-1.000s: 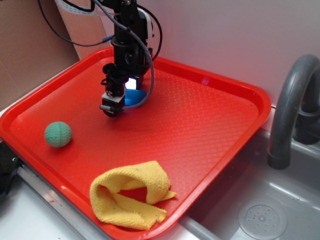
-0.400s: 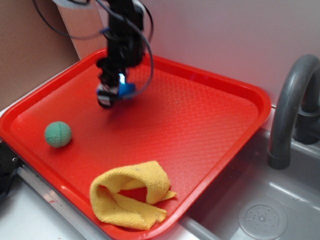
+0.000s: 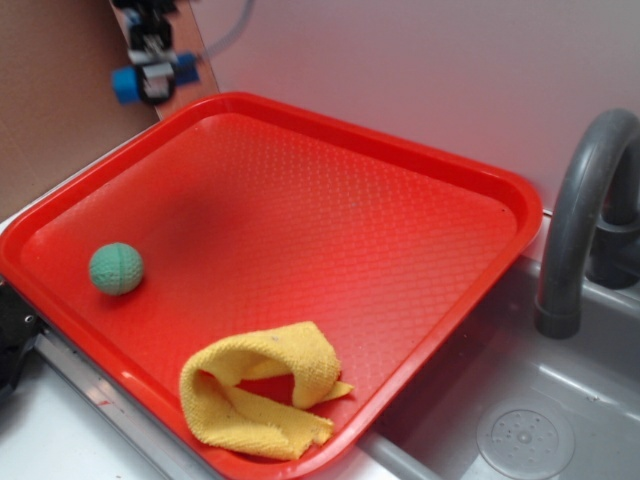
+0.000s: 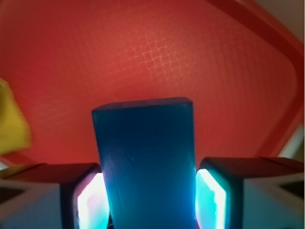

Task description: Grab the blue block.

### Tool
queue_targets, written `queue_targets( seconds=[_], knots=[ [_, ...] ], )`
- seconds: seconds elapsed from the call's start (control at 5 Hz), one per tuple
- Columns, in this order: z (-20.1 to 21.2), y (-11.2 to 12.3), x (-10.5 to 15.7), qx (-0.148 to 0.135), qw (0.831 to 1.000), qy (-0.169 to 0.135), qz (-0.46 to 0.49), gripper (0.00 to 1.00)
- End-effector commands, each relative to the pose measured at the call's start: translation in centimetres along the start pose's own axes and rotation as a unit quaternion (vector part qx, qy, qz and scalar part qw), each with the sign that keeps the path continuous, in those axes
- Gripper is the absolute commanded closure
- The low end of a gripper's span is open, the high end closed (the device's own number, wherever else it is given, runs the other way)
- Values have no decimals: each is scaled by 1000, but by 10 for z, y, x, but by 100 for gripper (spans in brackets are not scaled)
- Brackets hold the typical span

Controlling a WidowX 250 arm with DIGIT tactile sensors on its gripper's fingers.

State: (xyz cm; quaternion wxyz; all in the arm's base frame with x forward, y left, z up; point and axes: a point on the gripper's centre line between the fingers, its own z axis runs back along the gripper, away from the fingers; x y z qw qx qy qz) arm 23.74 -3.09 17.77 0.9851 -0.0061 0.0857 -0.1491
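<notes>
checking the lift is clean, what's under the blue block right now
In the wrist view only bare red tray shows beneath the blue block, which the pincer clamps well above it. The block hides the patch of tray right behind it. A blurred yellow cloth sits off to one side.

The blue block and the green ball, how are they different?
The blue block is boxy with flat smooth faces; the green ball is round and dimpled. The block is held up in the air, clamped in the gripper; the ball sits free on the red tray. One is blue, one green. Both are small solid-colored toys.
</notes>
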Motion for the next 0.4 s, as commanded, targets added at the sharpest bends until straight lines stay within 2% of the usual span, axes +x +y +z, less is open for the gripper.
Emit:
queue_targets(
  seconds=[0.0,0.2],
  knots=[
    [56,-29,-29,-32,978,-124,164,100],
    [55,-32,-28,-21,981,-124,150,100]
  ],
)
